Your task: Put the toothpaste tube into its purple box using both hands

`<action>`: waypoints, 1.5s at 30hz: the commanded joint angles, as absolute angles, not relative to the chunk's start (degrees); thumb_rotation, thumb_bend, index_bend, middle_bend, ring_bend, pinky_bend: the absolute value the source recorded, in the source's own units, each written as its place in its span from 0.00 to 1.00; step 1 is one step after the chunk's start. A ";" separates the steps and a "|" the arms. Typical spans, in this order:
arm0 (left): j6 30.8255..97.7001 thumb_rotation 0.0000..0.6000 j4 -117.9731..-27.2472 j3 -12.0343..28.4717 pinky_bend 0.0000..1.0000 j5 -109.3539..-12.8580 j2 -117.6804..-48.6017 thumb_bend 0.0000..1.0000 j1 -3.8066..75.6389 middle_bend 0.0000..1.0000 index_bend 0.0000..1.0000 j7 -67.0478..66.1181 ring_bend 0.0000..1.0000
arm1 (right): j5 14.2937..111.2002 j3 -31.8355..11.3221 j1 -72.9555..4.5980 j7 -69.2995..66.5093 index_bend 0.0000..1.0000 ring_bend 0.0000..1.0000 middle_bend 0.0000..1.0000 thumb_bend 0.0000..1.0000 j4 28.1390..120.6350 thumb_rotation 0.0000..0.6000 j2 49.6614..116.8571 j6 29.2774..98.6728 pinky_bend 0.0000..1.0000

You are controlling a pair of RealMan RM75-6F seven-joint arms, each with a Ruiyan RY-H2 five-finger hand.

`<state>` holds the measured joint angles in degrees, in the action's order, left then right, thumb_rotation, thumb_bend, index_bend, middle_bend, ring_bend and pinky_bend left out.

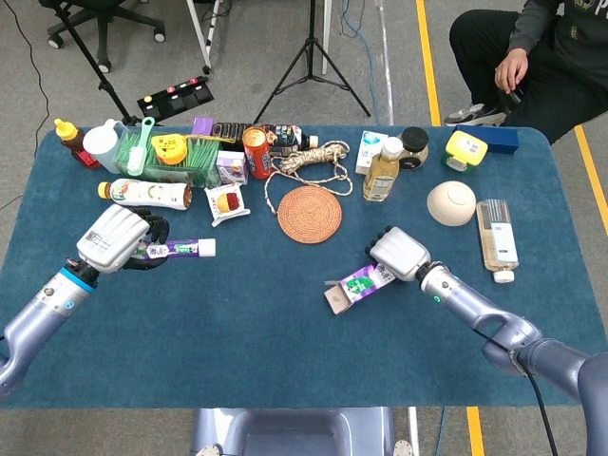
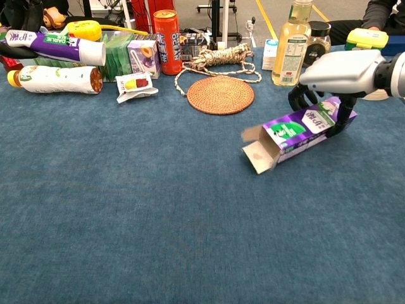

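1. The right hand [image 1: 399, 255] is clamped around the far end of the purple cardboard toothpaste box [image 2: 297, 131], fingers curled over its top. The box rests on the worktop at the open end.
2. That open mouth, flaps spread, points toward 8 o'clock from the right hand, and the inside looks empty in the chest view.
3. The left hand [image 1: 112, 237] is closed on the purple-and-white plastic toothpaste tube [image 1: 179, 249], holding it level with the white cap end pointing to 3 o'clock, toward the box. Tube and box are well apart, so insertion is not yet started.
4. At 11 o'clock from the box on the blue felt worktop [image 1: 237, 351] lies a round woven rattan coaster [image 1: 310, 213], with a coil of beige rope [image 1: 310, 161] beyond it.
5. At 12 o'clock of the left hand a white bottle with a yellow cap [image 1: 144, 192] lies on its side; a green plastic box [image 1: 195, 160] sits behind it, contents unclear.
6. At 1 o'clock from the right hand stand a bottle of yellow liquid [image 1: 382, 171] and a pale wooden bowl [image 1: 450, 202], whose contents I cannot see.
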<state>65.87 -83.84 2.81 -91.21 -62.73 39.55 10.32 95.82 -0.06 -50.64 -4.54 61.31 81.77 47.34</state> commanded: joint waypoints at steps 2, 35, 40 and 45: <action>65.68 1.00 -84.89 2.95 0.76 -91.81 -62.49 0.42 39.74 0.61 0.70 10.05 0.53 | 94.13 -1.38 -48.56 -11.22 0.55 0.55 0.62 0.25 62.89 1.00 80.52 52.75 0.56; 53.76 1.00 -101.77 8.99 0.75 -82.71 -61.46 0.42 47.33 0.61 0.70 -9.91 0.53 | 30.70 -10.00 -57.08 41.42 0.66 0.73 0.79 0.36 104.73 1.00 68.50 53.36 0.77; 52.79 1.00 -100.62 10.18 0.75 -80.13 -64.96 0.42 48.88 0.61 0.70 -11.97 0.53 | 27.74 -8.85 -58.85 43.20 0.66 0.73 0.79 0.37 108.13 1.00 69.40 54.70 0.77; 52.74 1.00 -100.71 10.58 0.75 -78.80 -66.29 0.42 49.47 0.61 0.70 -14.06 0.53 | 26.34 -8.53 -60.15 43.51 0.66 0.73 0.79 0.37 108.90 1.00 70.44 55.59 0.77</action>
<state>52.82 -100.63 10.39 -79.21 -65.93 49.24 -13.73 26.51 -8.63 -59.95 43.43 108.73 70.26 55.43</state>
